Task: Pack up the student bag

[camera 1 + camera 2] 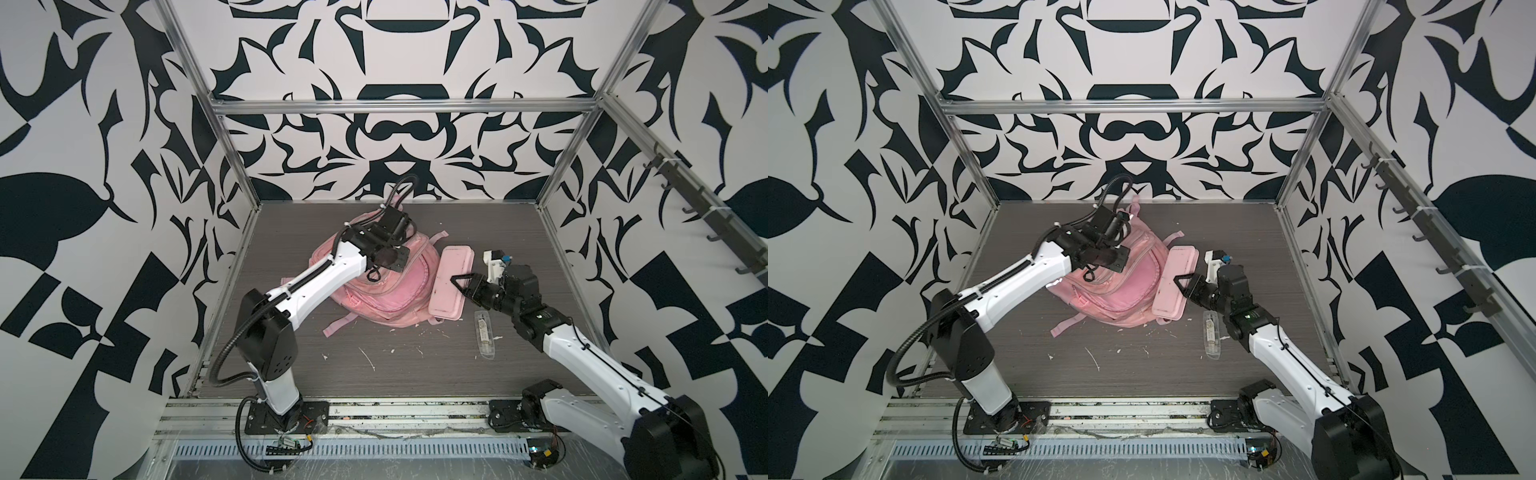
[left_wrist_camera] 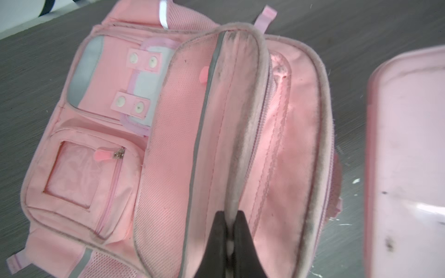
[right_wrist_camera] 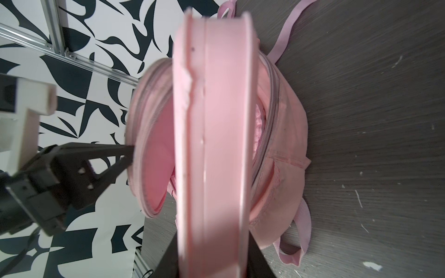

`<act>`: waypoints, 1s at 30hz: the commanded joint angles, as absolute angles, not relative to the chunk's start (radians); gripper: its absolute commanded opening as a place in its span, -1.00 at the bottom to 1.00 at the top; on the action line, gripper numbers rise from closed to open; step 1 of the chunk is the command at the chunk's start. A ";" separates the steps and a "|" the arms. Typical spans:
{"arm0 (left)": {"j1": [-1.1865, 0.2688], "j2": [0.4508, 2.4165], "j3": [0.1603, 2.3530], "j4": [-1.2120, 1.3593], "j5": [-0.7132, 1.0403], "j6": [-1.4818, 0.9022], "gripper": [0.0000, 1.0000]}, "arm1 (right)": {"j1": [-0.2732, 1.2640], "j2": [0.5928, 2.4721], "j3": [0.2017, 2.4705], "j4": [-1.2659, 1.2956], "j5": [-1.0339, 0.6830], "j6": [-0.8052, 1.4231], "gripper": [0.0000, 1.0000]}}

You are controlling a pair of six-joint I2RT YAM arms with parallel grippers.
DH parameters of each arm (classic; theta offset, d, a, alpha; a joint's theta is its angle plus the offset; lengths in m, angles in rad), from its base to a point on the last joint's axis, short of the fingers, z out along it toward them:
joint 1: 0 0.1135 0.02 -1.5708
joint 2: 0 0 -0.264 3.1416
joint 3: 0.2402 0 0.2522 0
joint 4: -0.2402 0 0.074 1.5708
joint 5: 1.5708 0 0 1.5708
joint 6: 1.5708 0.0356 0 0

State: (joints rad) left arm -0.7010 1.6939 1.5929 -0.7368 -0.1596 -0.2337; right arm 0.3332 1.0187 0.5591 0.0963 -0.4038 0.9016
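Now, with left gripper [image 2: 230, 214] pinching the flap rim [image 2: 240, 144] of the student bag [image 2: 168, 156] beneath it, and right gripper [image 1: 461, 284] grasping the pencil case [image 1: 451, 309] edgewise just before the mouth [image 2: 279, 149]: raise flap wider, then slide case in, clear of the zip [image 2: 262, 120].

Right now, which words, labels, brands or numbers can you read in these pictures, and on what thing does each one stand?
None can be read.
student bag: no text shows.
pink pencil case: only dark smudges, no text.
clear packet: its insert may carry print, too small to read.
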 commanded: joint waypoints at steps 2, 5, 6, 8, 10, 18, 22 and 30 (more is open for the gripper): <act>-0.639 1.604 1.575 -0.654 0.040 -0.283 -1.00 | 0.330 1.094 0.569 0.294 -0.453 0.971 -0.75; -0.628 1.593 1.584 -0.663 0.070 -0.280 -1.00 | 0.331 1.182 0.575 0.427 -0.485 1.035 -0.75; -0.625 1.591 1.586 -0.664 0.082 -0.280 -1.00 | 0.335 1.221 0.583 0.475 -0.497 1.056 -0.75; -0.620 1.587 1.591 -0.660 0.100 -0.284 -1.00 | 0.349 1.287 0.610 0.539 -0.508 1.082 -0.76; -0.616 1.590 1.599 -0.658 0.109 -0.286 -1.00 | 0.379 1.350 0.655 0.569 -0.498 1.090 -0.76; -0.608 1.621 1.692 -0.680 0.141 -0.295 -1.00 | 0.474 1.638 0.845 0.729 -0.490 1.166 -0.71; -0.596 1.634 1.727 -0.692 0.148 -0.306 -1.00 | 0.509 1.788 0.973 0.765 -0.496 1.211 -0.70; -0.563 1.638 1.743 -0.666 0.222 -0.359 -1.00 | 0.579 2.062 1.220 0.860 -0.469 1.340 -0.63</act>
State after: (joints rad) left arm -0.5652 1.6470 1.6794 -0.7444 0.1474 -0.3351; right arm 0.5507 2.0602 1.1408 0.7231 -0.4706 1.2850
